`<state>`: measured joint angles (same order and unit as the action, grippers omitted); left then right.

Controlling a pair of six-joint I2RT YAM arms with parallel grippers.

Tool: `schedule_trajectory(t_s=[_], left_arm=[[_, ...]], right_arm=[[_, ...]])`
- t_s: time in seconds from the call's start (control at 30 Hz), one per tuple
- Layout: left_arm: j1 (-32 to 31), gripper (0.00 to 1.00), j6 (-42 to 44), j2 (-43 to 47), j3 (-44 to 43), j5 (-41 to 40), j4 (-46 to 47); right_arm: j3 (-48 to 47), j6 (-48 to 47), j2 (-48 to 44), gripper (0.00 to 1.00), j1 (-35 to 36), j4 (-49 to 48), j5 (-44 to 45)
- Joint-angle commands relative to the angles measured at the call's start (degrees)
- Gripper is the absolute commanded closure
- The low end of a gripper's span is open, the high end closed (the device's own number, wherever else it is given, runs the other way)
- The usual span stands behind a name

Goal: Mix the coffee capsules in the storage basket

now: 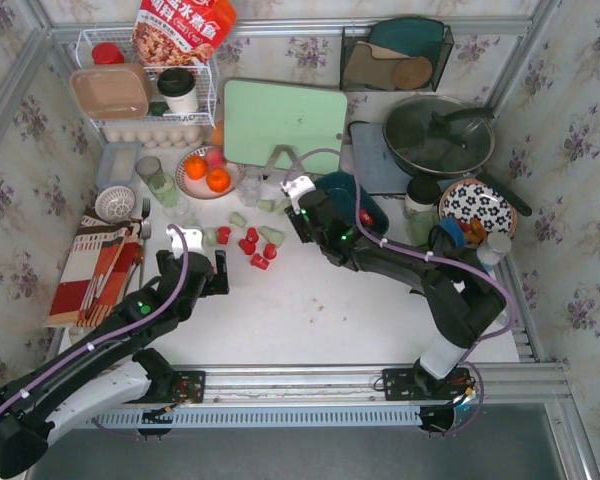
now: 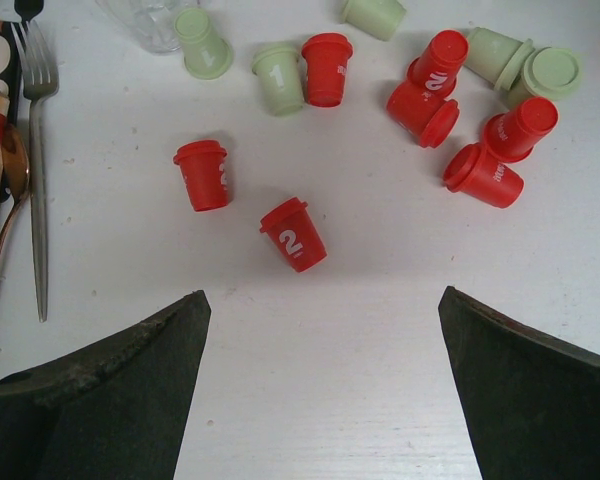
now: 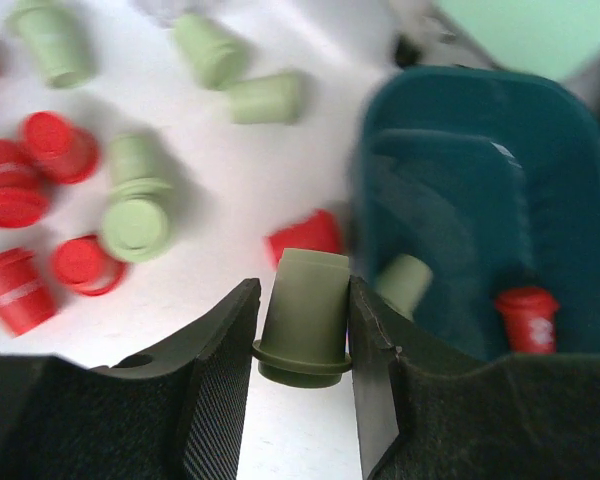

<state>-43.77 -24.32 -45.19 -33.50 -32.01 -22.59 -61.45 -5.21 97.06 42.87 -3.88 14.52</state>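
By the left wall of the storage basket (image 3: 580,200), the right gripper (image 3: 302,335) is clenched on a pale green capsule (image 3: 305,290), w/ one finger pad on ea. side and the wide lip toward the camera. In the wrist view that capsule sits just outside the basket's edge, not in it.

Inside the teal tub are a red capsule (image 3: 527,315) near the right side and a 2nd green capsule (image 3: 405,283) close to the left wall. Another red one (image 3: 305,238) lies on the white table (image 3: 280,180), just beside the basket.

The rest of the coffee capsules (image 1: 250,240) are scattered on the table left of the basket, red and green mixed, most on their sides.

The left gripper (image 2: 322,298) is spread wide and grasps nothing. It hangs over bare table on the near side of the loose pods. Closest to it are a red capsule marked "2" (image 2: 293,235) and another red capsule (image 2: 204,175), apart from ea. other. A fork (image 2: 35,150) lies at far left.
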Motion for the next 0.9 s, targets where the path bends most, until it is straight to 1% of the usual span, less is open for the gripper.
schedule_trajectory(t_s=[0.0,0.1,0.17,0.27,0.37,0.5,0.6,0.67,0.87], left_arm=[[0.09,0.01,-0.31,0.41,-0.30,-0.82,-0.26],[0.09,0.00,-0.29,0.55,-0.26,-0.86,-0.26],[0.09,0.00,-0.34,0.38,-0.34,-0.86,-0.20],[0.09,0.01,-0.40,-0.10,-0.28,-0.95,0.04],[0.09,0.00,-0.29,-0.97,-0.27,-1.23,0.30],[0.09,0.01,-0.21,-2.42,-0.42,-2.22,0.57],[0.09,0.01,-0.20,-3.51,-0.44,-3.65,0.66],[0.09,0.01,-0.47,-3.75,-0.31,-4.91,0.73],[0.33,0.01,0.13,-3.31,1.62,-8.41,3.58]], right_arm=[[4.71,3.73,-3.67,0.69,-2.16,-5.80,13.78],[8.18,8.02,-5.64,0.67,-5.66,-6.76,15.55],[10.13,10.61,-6.27,0.65,-8.09,-7.12,15.24],[11.89,13.47,-5.80,0.61,-11.09,-7.04,11.84],[12.44,15.33,-4.73,0.54,-14.39,-6.87,7.89],[12.58,16.27,-3.91,0.40,-15.18,-6.59,6.58],[12.58,15.86,-4.83,0.33,-15.25,-6.49,6.06],[12.58,15.48,-6.18,0.31,-15.27,-6.12,5.54],[16.02,13.64,-13.44,0.30,-15.14,-7.09,1.43]])
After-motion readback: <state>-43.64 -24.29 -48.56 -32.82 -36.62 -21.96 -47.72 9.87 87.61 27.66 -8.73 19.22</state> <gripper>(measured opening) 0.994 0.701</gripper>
